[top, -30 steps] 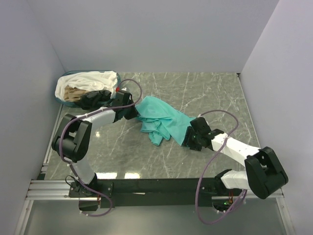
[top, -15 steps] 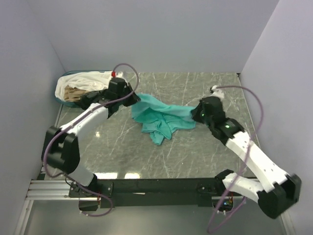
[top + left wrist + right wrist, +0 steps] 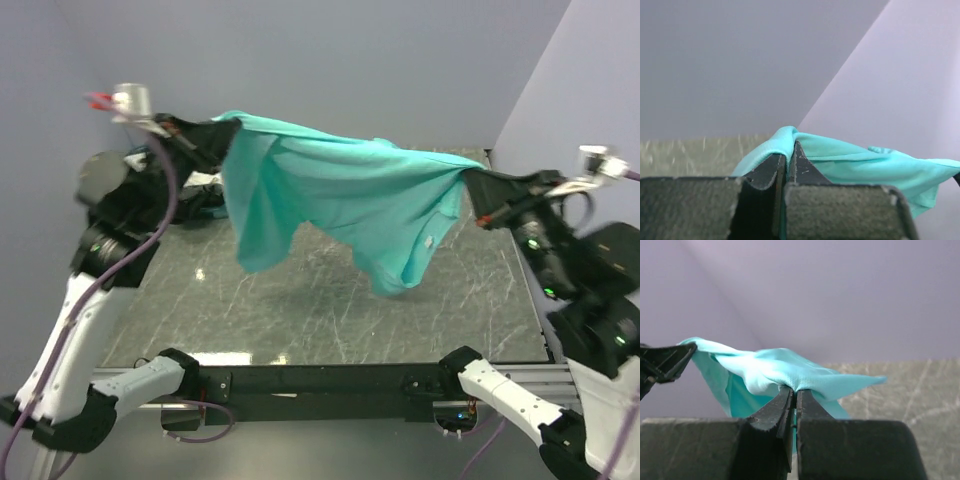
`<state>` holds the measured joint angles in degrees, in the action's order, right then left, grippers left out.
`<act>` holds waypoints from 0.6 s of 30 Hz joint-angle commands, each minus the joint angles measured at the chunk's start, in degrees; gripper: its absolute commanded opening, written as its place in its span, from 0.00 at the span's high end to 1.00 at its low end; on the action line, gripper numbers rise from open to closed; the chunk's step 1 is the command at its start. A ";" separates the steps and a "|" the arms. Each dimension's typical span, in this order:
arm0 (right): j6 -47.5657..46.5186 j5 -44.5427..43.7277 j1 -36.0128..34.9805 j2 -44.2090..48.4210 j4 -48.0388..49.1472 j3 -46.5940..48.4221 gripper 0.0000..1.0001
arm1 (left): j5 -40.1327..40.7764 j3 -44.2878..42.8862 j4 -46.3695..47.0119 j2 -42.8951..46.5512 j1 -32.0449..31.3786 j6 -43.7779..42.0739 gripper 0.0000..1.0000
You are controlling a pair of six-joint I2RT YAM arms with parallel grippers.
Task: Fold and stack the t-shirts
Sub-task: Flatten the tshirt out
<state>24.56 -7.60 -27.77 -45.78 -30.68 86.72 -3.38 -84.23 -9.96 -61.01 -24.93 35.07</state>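
Note:
A plain teal-green t-shirt [image 3: 350, 190] hangs stretched in the air above the table, held by its top edge at both ends. My left gripper [image 3: 218, 135] is shut on its left corner. In the left wrist view the cloth [image 3: 865, 162] folds over the closed left gripper [image 3: 788, 151]. My right gripper [image 3: 476, 192] is shut on the right corner. The right wrist view shows the shirt [image 3: 775, 367] pinched in the right gripper [image 3: 794, 390]. The shirt's lower part droops in two lobes toward the table. The other t-shirts are hidden behind my raised left arm.
The green marble table [image 3: 300, 300] lies below the hanging shirt. Grey walls close in the back and both sides. A black rail [image 3: 320, 380] with the arm bases runs along the near edge.
The right gripper shut on the shirt lying crumpled on the table. Both arms then rose high and moved apart, lifting the shirt and spreading it out in the air.

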 commanded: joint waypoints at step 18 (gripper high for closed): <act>-11.12 2.26 13.07 -20.39 2.62 16.90 1.00 | 1.19 -14.64 8.20 -19.82 4.00 -10.38 0.99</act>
<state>15.03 -9.50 -20.78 -61.25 -32.08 102.02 -1.63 -95.26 -3.62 -74.85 -23.22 26.55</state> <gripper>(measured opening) 0.022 0.031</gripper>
